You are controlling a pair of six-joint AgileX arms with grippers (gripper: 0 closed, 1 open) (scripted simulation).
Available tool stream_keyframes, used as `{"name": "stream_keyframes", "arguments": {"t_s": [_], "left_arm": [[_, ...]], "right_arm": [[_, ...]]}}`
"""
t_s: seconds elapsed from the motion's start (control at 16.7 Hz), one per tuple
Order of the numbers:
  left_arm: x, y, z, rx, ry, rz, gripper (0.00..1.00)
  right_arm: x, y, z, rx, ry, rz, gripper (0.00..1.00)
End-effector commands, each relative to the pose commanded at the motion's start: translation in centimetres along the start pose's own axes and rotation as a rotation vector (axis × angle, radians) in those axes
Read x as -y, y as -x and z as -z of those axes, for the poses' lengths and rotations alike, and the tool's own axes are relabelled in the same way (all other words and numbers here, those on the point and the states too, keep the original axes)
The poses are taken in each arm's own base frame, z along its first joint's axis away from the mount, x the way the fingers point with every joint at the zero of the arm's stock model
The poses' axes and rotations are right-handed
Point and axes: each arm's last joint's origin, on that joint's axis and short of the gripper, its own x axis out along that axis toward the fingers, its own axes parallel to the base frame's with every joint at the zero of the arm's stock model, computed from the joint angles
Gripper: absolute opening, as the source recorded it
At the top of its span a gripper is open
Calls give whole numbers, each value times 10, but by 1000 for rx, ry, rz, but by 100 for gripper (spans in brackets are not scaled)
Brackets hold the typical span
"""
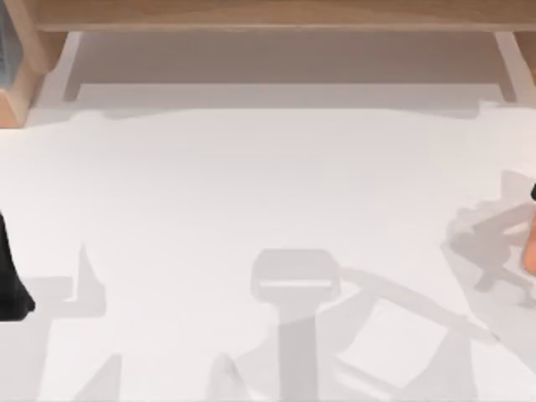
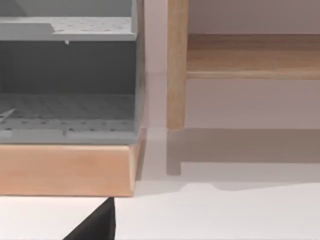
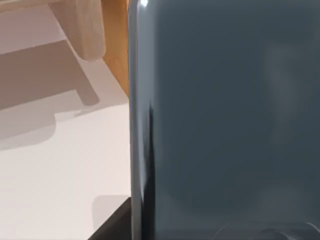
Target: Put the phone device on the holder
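Observation:
The phone device (image 3: 225, 120) stands very close in the right wrist view, a dark slate-grey glossy slab with a rounded edge. Right behind its edge rises an orange-brown wooden piece (image 3: 116, 50), which stands at the back right of the table. I cannot tell whether the two touch. In the top view a different orange piece (image 1: 529, 247) peeks in at the table's right edge, with a dark part above it. A dark part of my right gripper (image 3: 112, 225) shows beside the phone's lower edge. My left arm (image 1: 10, 276) sits at the table's left edge, and its dark gripper tip (image 2: 95, 227) hangs over the white table.
A pale wooden frame (image 1: 268, 17) runs along the back of the white table (image 1: 251, 184). The left wrist view faces a grey shelf unit (image 2: 67, 80) on a wooden base (image 2: 65, 167), with a wooden leg (image 2: 176, 65) beside it. Arm shadows fall on the table's front.

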Motion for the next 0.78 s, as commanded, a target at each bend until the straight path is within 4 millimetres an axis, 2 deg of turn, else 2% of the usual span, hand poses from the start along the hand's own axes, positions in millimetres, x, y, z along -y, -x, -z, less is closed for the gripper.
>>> {"name": "stream_keyframes", "arguments": {"t_s": [0.3,0.6,0.78], "left_arm": [[0,0,0,0,0,0,100],[0,0,0,0,0,0,100],[0,0,0,0,0,0,100]], "right_arm": [[-1,0,-1,-1,-2,-8,0],[-12,13,-20,47,-122,-182,0],[-13,5,-9,19,-71,-194,0]]}}
